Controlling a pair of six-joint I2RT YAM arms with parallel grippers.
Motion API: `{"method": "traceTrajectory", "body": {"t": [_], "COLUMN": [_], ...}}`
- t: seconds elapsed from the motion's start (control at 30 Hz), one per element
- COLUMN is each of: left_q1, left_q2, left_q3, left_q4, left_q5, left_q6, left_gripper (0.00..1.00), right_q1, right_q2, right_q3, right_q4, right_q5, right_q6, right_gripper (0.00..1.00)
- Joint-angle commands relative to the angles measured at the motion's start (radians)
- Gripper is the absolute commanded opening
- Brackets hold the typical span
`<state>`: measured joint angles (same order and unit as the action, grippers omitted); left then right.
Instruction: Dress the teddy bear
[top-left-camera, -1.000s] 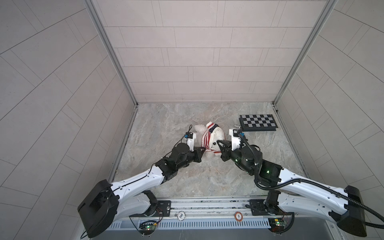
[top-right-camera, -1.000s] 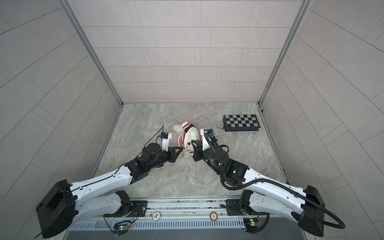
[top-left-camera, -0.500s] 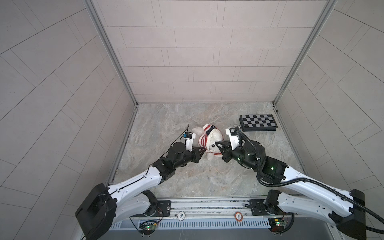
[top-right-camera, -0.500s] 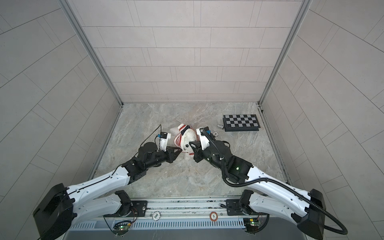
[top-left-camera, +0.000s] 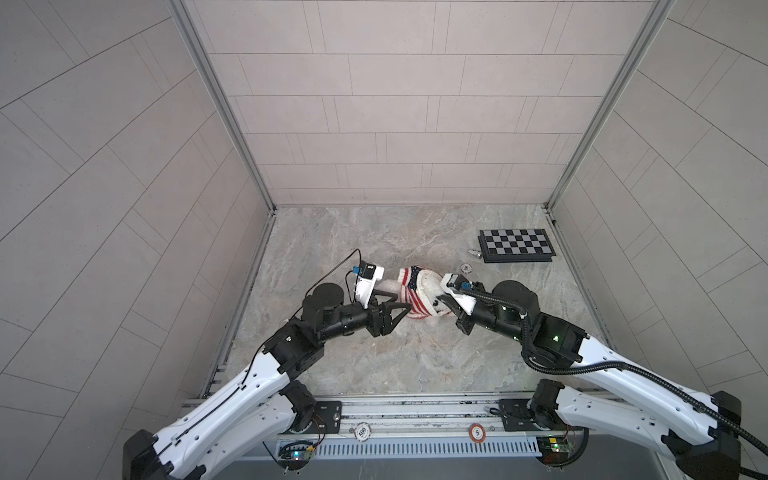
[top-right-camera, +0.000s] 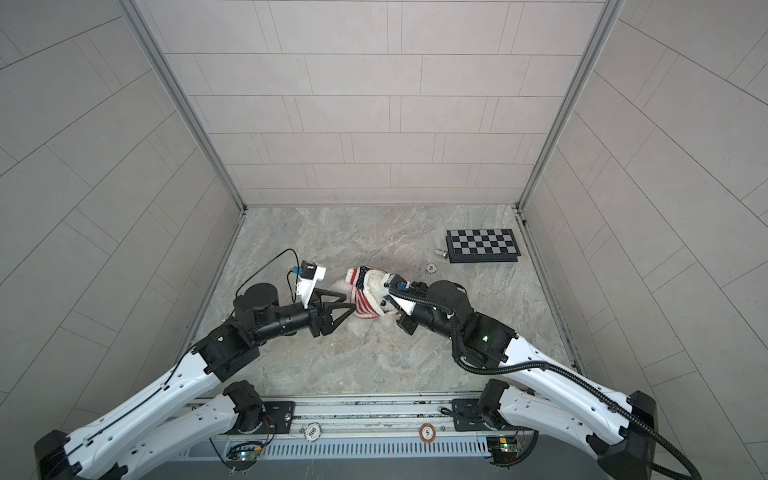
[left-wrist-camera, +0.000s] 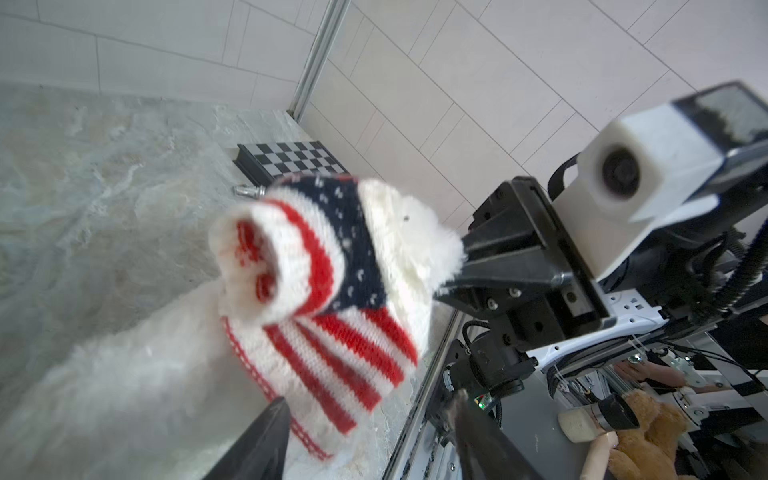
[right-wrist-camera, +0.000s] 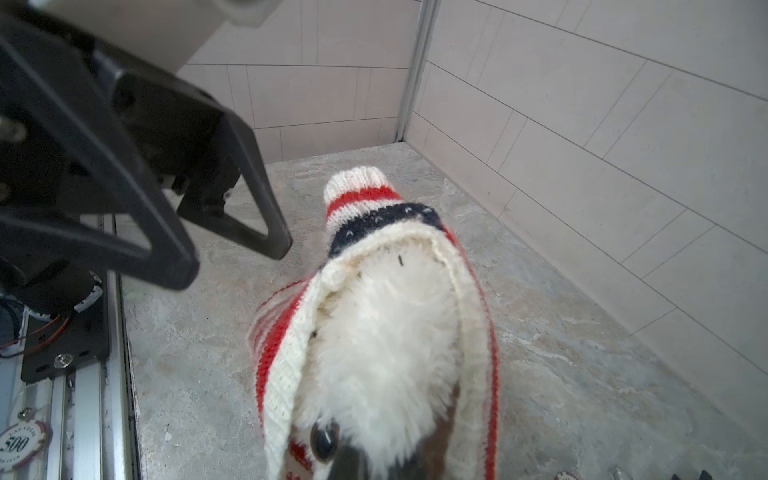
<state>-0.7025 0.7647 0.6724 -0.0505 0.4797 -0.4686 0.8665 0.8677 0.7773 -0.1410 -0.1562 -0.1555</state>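
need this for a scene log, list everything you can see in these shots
bear: 1, white, mid table
sweater: 1, red and white stripes with a navy patch, pulled over the bear
checkerboard: 1, black and white, far right corner of the table
chips: 3, one pale on the table near the checkerboard, one white and one red on the front rail
metal bit: 1, silver, beside the checkerboard
table: 1, grey marble
left hand: 1, black, open, beside the sweater, holding nothing
right hand: 1, black, shut on the bear's head
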Motion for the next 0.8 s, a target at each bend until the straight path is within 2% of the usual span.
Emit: {"method": "traceTrajectory", "body": {"t": [0.0,0.1,0.27,0.43,0.5,0.63,0.77], "left_q1": [0.023,0.025,0.025,0.029,0.060,0.168,0.227], "left_q2": [0.013,0.044,0.067,0.076,0.076,0.083,0.097], "left_q3": [0.062,0.105,0.118,0.105,0.100,0.067,0.036], "left_q4": [-0.096,-0.120,-0.105,-0.076,-0.087,-0.104,-0.103], "left_q5": [-0.026,-0.045,-0.033,-0.038,-0.050,-0.034,-0.014], "left_q6": [0.047,0.052,0.044,0.016,0.000,-0.040,-0.055], "left_gripper": [0.63,0.54,0.37,0.08,0.00,0.00,0.00], "right_q1": [-0.003,-0.003,-0.003,-0.002,-0.001,0.003,0.022], "right_q2": [-0.011,-0.010,-0.009,-0.020,-0.032,-0.076,-0.111], "right_q3": [0.012,0.011,0.011,0.019,0.017,-0.005,-0.015], "right_q4": [0.011,0.009,-0.012,-0.052,-0.066,-0.069,-0.081], "right_q5": [-0.087,-0.120,-0.110,-0.110,-0.116,-0.131,-0.134], "right_q6": [-0.154,-0.172,-0.193,-0.217,-0.228,-0.257,-0.289], "right_gripper": [0.00,0.00,0.00,0.00,0.00,0.00,0.00]}}
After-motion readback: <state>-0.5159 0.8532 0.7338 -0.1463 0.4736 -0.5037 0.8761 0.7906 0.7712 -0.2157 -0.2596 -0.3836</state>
